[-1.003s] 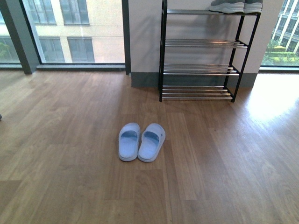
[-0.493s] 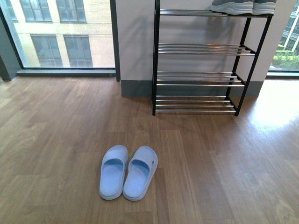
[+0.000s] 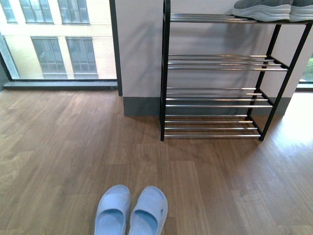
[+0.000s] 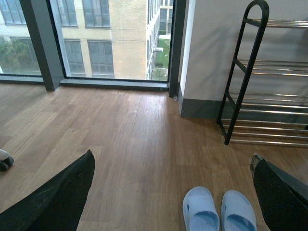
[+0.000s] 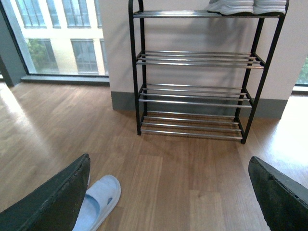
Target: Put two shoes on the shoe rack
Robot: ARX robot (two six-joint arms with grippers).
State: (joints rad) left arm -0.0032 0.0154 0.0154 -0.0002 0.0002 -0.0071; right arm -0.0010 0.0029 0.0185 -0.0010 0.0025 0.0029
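A pair of pale blue slides point(image 3: 129, 214) lies side by side on the wooden floor, at the near edge of the front view. The black shoe rack point(image 3: 165, 73) with chrome bars stands against the wall beyond them. Grey sneakers point(image 3: 266, 9) with white soles rest on its top tier. The three lower tiers hold nothing. My left gripper point(image 4: 172, 159) is open above the floor, with both slides point(image 4: 219, 214) just beside its right finger. My right gripper point(image 5: 168, 161) is open and faces the rack point(image 5: 137, 72), with one slide point(image 5: 98, 199) by its left finger. Neither gripper shows in the front view.
Floor-to-ceiling windows point(image 3: 58, 39) fill the left side, and a white wall with a grey skirting point(image 3: 139, 105) stands behind the rack. A small wheel point(image 4: 4, 161) sits at the floor's left edge in the left wrist view. Bare wooden floor point(image 3: 210, 176) lies between slides and rack.
The front view has moved closer to the rack, which looks larger now. The slides have dropped to the bottom edge of the view. Nothing has been gripped.
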